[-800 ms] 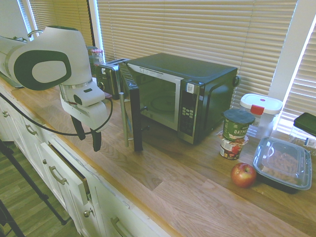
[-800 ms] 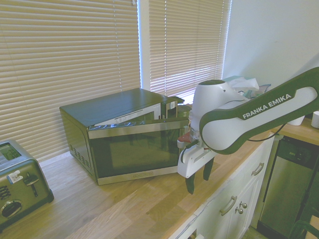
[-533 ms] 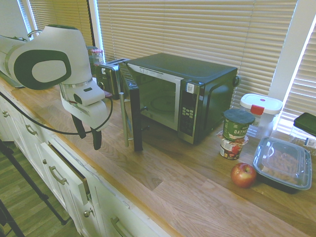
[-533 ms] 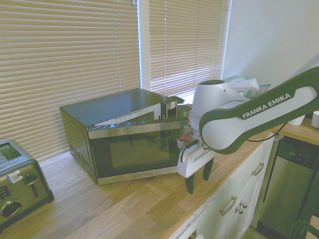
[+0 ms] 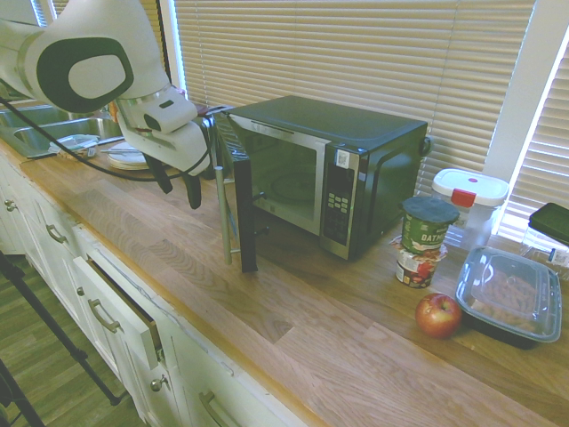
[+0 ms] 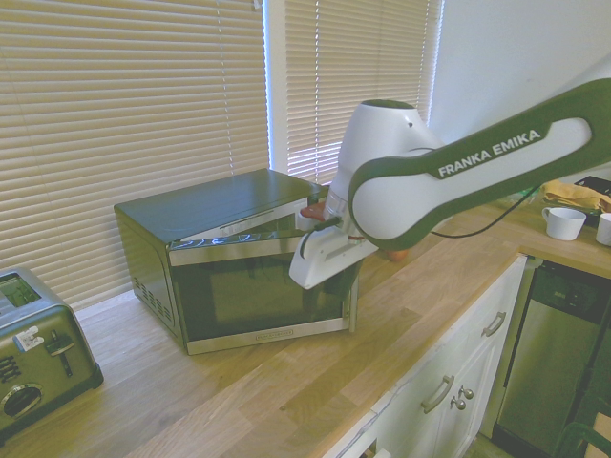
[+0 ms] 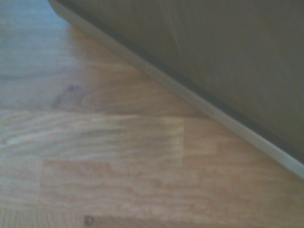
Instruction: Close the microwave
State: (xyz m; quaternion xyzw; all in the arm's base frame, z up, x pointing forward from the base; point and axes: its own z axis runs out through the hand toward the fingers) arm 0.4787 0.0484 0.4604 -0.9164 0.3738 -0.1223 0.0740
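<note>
The black microwave [image 5: 338,165] stands on the wood counter with its dark glass door [image 5: 238,191] swung wide open toward the counter's front edge. The silver bar handle [image 5: 222,209] runs down the door's free end. My gripper [image 5: 180,185] hangs open and empty just off the door's outer face, close to the handle, a little above the counter. In the second exterior view the microwave [image 6: 224,253] shows its door [image 6: 258,291] broadside, with my white hand in front of the door's upper right corner. The wrist view holds the door's dark glass and silver lower trim [image 7: 213,114] over wood.
A toaster [image 5: 197,133] sits behind the door, also seen as the toaster [image 6: 38,358]. Right of the microwave are stacked oat cups [image 5: 425,240], an apple [image 5: 438,314], a black food tray [image 5: 508,295] and a white container [image 5: 469,200]. A drawer [image 5: 124,307] stands ajar below.
My arm has risen from the counter's front edge and swung inward, bringing the open gripper up beside the door's outer face near the handle. The door has not moved.
</note>
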